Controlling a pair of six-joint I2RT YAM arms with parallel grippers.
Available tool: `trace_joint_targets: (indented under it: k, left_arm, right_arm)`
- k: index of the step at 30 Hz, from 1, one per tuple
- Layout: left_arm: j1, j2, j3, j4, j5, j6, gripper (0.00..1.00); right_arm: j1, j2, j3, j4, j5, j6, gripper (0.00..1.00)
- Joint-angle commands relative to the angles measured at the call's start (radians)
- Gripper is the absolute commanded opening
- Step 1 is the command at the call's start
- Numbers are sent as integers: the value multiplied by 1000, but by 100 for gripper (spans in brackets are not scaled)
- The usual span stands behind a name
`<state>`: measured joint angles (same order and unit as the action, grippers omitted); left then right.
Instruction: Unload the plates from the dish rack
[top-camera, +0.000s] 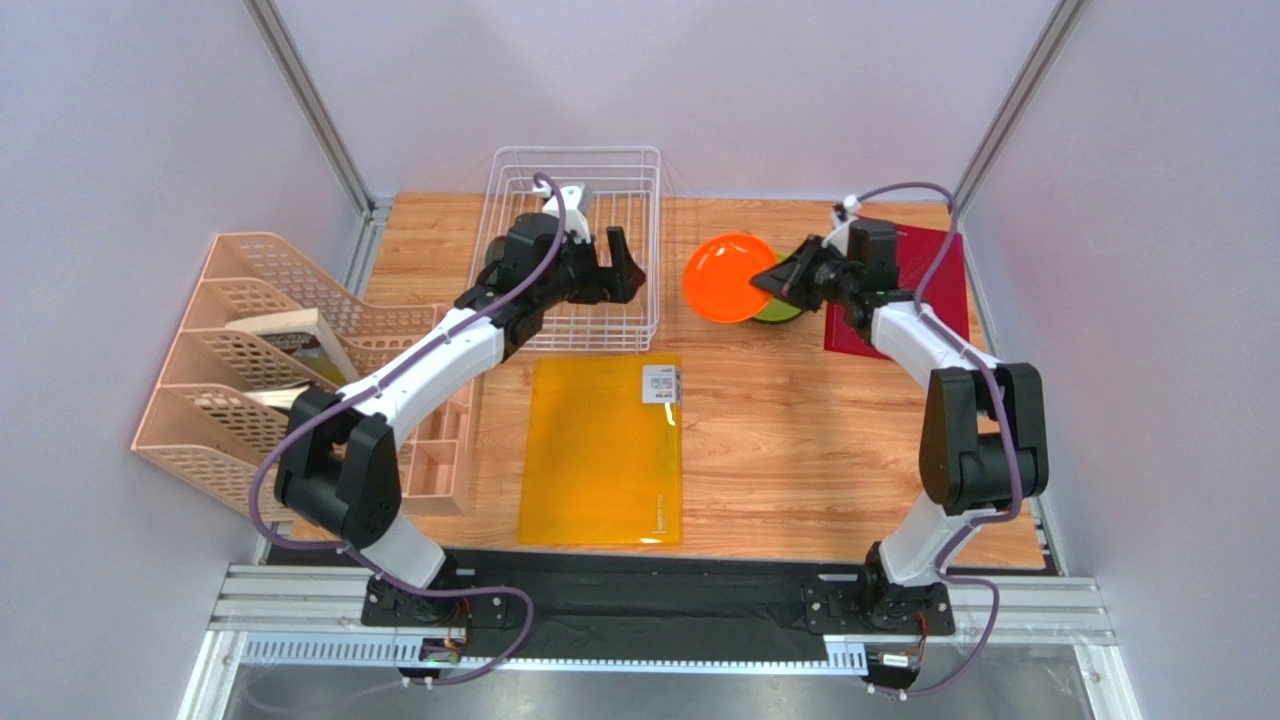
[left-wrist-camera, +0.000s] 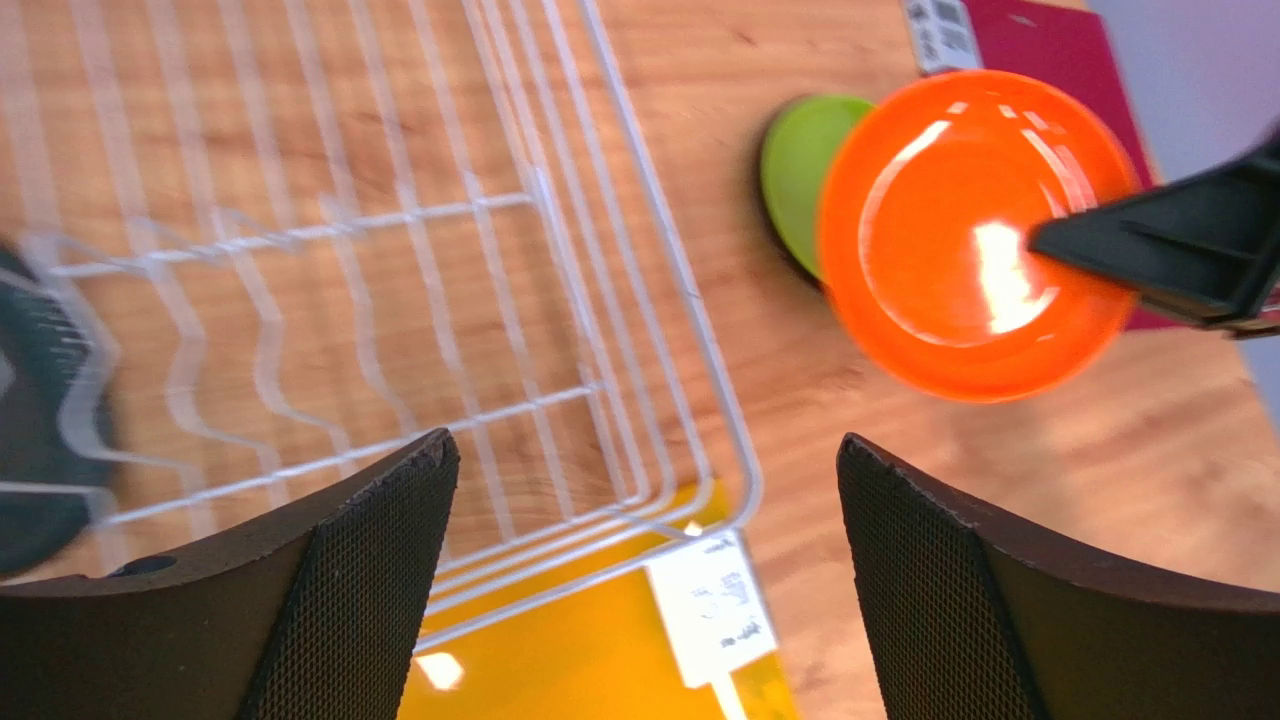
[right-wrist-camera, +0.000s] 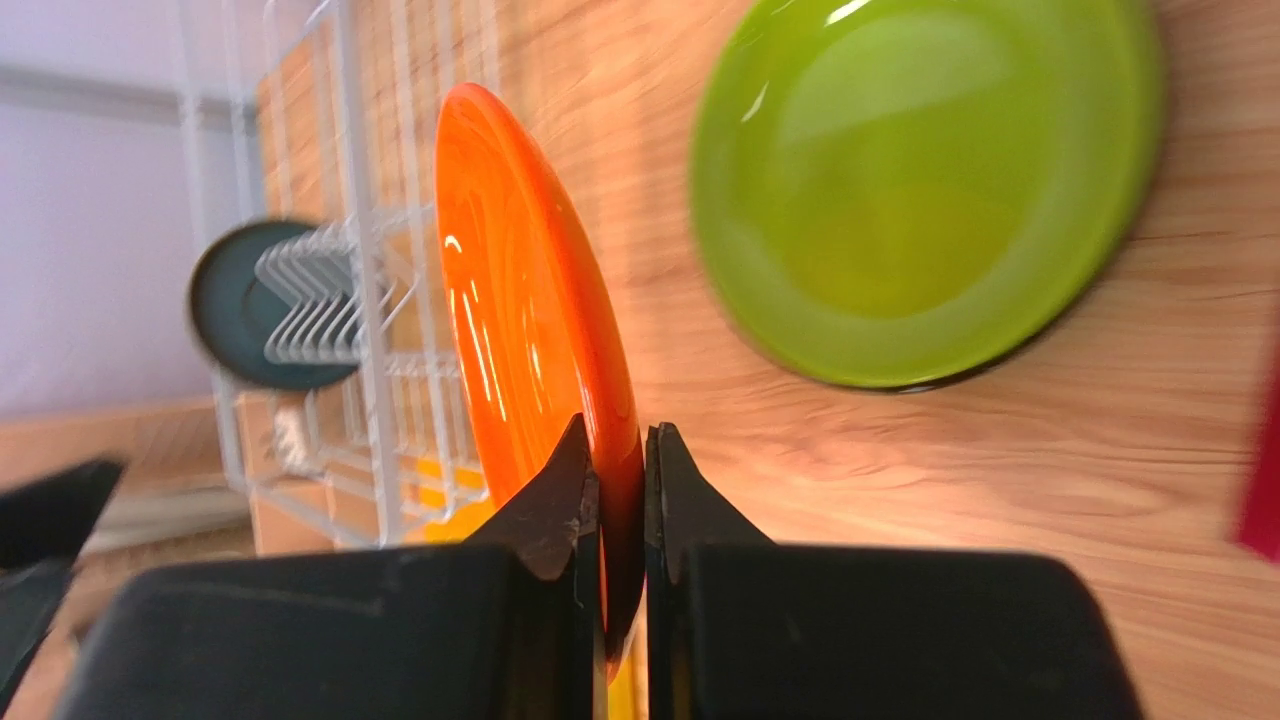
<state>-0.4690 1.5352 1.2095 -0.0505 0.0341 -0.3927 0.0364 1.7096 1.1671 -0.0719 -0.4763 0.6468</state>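
One green plate (right-wrist-camera: 917, 180) is out; your right gripper (right-wrist-camera: 616, 443) pinches the orange plate (left-wrist-camera: 962, 225), your left gripper (left-wrist-camera: 646, 458) gapes empty; the grey plate (right-wrist-camera: 226, 300) sits in the rack (top-camera: 579, 180).

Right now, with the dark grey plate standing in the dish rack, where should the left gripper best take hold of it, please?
Probably by its upper rim, from above. The dark grey plate stands on edge among the tines of the dish rack, so wire blocks its faces and only the top rim looks free. The left gripper is open and could straddle that edge.
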Motion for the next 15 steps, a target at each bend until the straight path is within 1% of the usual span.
trace_joint_targets:
  k: [1,5,11,15]
  left_arm:
    - [3,-113,-37,7,-230,153,100]
    - [3,-156,-84,75,-316,210,100]
    - [3,-175,-94,69,-405,290,100]
    - [4,-176,-107,83,-448,318,100]
  right_arm:
    - [-56,74,141,-103,96,-38,0]
    - [-70,169,249,-160,122,-59,0]
    - [-78,326,409,-213,160,-78,0]
    - [-79,395,468,-232,148,-76,0]
